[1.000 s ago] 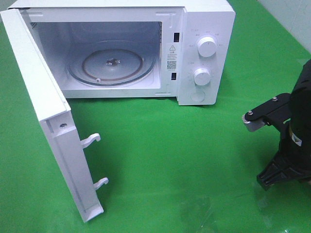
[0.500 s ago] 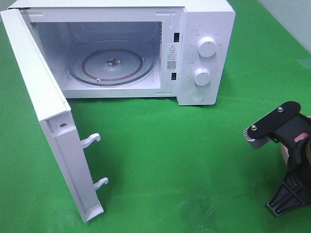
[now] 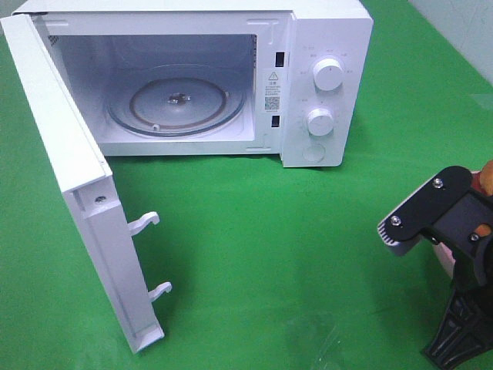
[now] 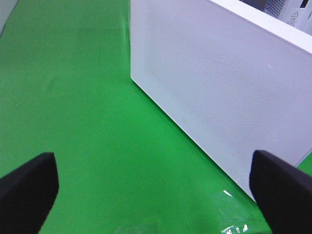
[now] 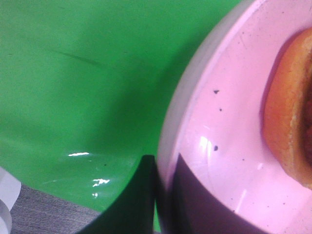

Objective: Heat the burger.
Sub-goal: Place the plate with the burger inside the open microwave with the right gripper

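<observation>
only the overhead view shows the microwave (image 3: pixel 323 46) cavity, door (image 3: pixel 69 177) swung open; only the right wrist view shows the right gripper (image 5: pixel 163 195) clamped on the pink plate (image 5: pixel 219 126) rim. the burger (image 5: pixel 287 112) lies on that plate, bun edge alone visible — heading and long axis indeterminate. left gripper (image 4: pixel 156 187) jaws wide — nothing between them
</observation>
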`<state>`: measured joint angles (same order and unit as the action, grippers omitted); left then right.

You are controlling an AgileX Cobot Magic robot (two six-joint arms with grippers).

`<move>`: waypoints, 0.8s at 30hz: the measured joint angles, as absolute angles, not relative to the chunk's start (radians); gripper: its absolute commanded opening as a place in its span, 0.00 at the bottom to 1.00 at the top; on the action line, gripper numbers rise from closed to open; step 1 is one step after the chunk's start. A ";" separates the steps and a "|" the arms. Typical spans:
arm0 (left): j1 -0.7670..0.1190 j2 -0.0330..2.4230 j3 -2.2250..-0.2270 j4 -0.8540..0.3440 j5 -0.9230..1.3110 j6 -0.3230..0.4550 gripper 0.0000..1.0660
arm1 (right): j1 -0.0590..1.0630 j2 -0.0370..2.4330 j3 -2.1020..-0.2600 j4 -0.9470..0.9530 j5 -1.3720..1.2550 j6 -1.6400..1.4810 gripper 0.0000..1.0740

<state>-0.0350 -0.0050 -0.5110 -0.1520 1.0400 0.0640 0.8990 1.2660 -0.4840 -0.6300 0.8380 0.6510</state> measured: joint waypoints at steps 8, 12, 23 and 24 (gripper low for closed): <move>-0.035 -0.005 -0.511 -0.152 1.040 0.064 0.94 | 1.003 1.266 -0.484 -0.671 0.838 0.651 0.00; -0.035 -0.005 -0.511 -0.152 1.040 0.064 0.94 | 1.030 1.266 -0.484 -0.695 0.833 0.637 0.00; -0.035 -0.005 -0.511 -0.152 1.040 0.064 0.94 | 1.034 1.266 -0.484 -0.765 0.761 0.454 0.00; -0.035 -0.005 -0.511 -0.152 1.040 0.064 0.94 | 1.034 1.266 -0.484 -0.765 0.761 0.454 0.00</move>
